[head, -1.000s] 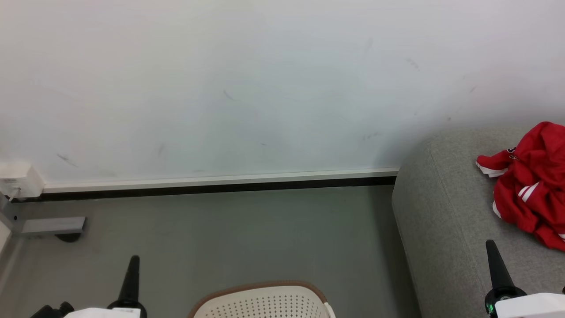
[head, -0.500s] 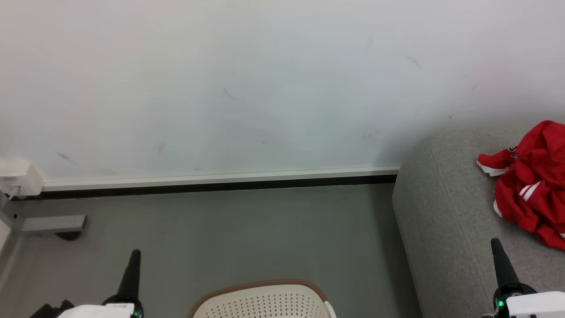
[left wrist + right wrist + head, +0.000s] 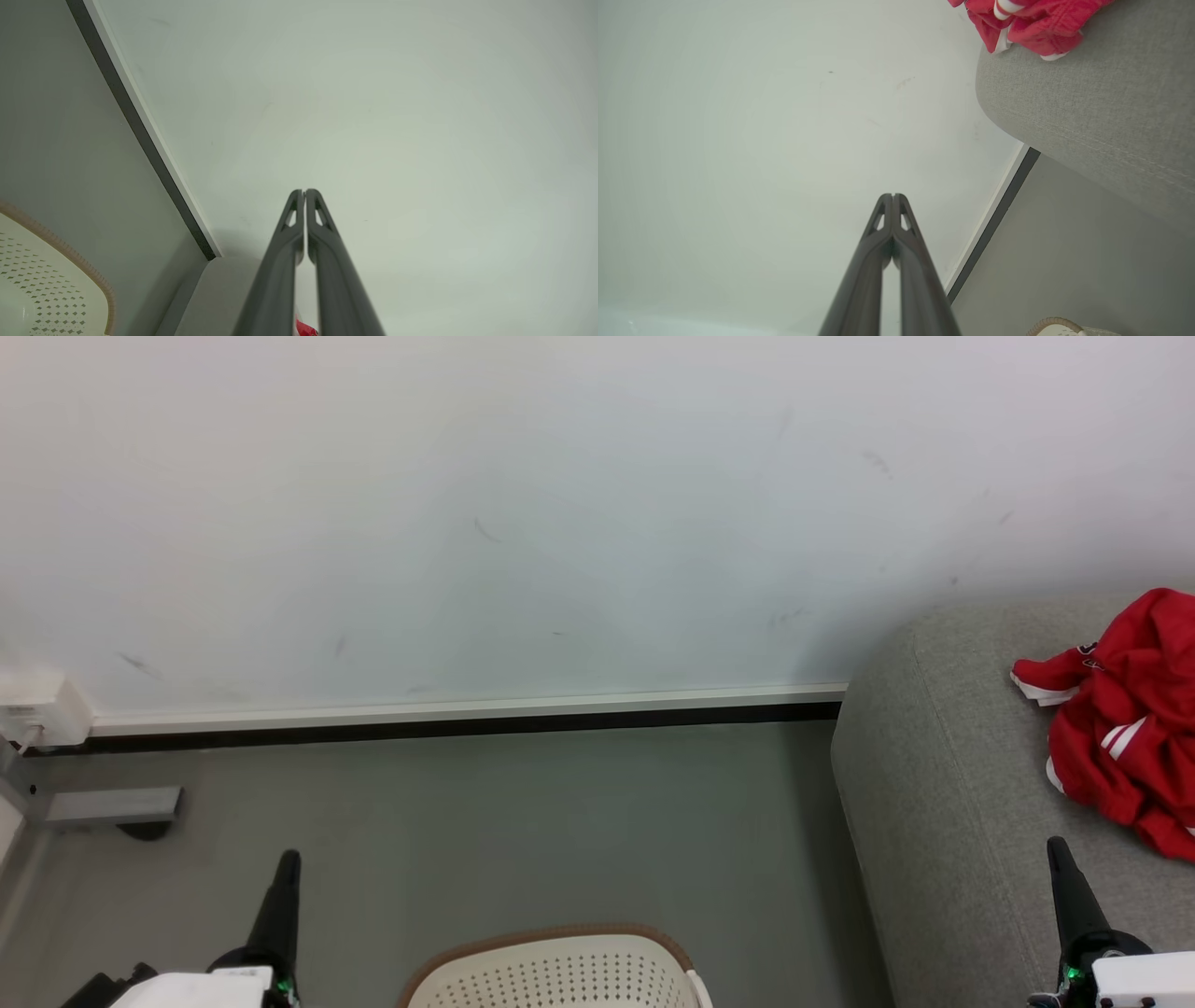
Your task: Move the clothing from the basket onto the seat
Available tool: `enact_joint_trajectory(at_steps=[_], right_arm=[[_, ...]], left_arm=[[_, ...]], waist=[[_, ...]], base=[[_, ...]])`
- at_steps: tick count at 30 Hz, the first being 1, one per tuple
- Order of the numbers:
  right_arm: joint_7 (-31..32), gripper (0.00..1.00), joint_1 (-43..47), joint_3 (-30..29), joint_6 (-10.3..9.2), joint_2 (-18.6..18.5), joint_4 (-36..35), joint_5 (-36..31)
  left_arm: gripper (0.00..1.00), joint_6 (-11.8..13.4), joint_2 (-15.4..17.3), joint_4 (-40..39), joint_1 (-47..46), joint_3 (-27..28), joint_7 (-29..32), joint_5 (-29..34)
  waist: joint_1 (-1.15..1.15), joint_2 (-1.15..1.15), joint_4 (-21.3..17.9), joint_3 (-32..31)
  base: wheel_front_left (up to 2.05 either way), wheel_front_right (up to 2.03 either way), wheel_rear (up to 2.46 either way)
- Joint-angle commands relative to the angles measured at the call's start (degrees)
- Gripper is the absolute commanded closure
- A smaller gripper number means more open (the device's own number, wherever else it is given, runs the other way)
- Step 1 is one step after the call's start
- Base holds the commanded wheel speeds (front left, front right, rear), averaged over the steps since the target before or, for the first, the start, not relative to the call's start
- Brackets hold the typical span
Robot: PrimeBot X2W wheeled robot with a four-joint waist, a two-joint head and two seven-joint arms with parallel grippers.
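One red shirt (image 3: pixel 1130 747) lies on one grey sofa (image 3: pixel 943 784). One white basket (image 3: pixel 560 975) stands beside it. The left gripper (image 3: pixel 304 191) and right gripper (image 3: pixel 893 195) are closed, empty.

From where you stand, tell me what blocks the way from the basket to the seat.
Nothing visible does. Bare grey floor lies between the basket and the seat. A red garment already lies on the seat, back from its rounded edge.

A pale, lightly scuffed wall (image 3: pixel 560 504) is standing at the back. A white-and-black skirting strip (image 3: pixel 467 714) is running along the wall's foot, a grey floor (image 3: pixel 513 821) is stretching out from the wall, and a white box (image 3: pixel 37 709) and a grey bar (image 3: pixel 112 805) are sitting at the wall's left end.
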Motion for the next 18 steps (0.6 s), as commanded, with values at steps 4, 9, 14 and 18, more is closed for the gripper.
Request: enact_joint_trajectory(at_steps=[4,9,14,18], right_arm=[[0.61,1.00,-0.82,-0.74,-0.11,-0.05,-0.58,2.18],[1.21,1.00,-0.82,-1.36,-0.11,0.15,-0.61,4.02],[1.71,1.00,-0.85,-1.92,-0.12,0.35,-0.64,5.66],[2.19,1.00,-0.88,-2.30,-0.12,0.52,-0.68,6.94]], left_arm=[[1.00,-0.37,0.41,-0.64,-0.71,-0.01,0.75,-2.60],[1.00,-0.45,0.41,-0.83,-0.82,-0.02,1.25,-4.97],[1.00,-0.54,0.40,-1.04,-0.97,-0.03,1.76,-6.76],[1.00,-0.55,0.41,-1.22,-1.04,-0.04,2.25,-8.56]], waist=[[0.00,0.00,0.02,0.09],[0.00,0.00,0.05,0.20],[0.00,0.00,0.07,0.32],[0.00,0.00,0.09,0.41]], base=[[0.00,0.00,0.00],[0.00,0.00,0.00],[0.00,0.00,0.00],[0.00,0.00,0.00]])
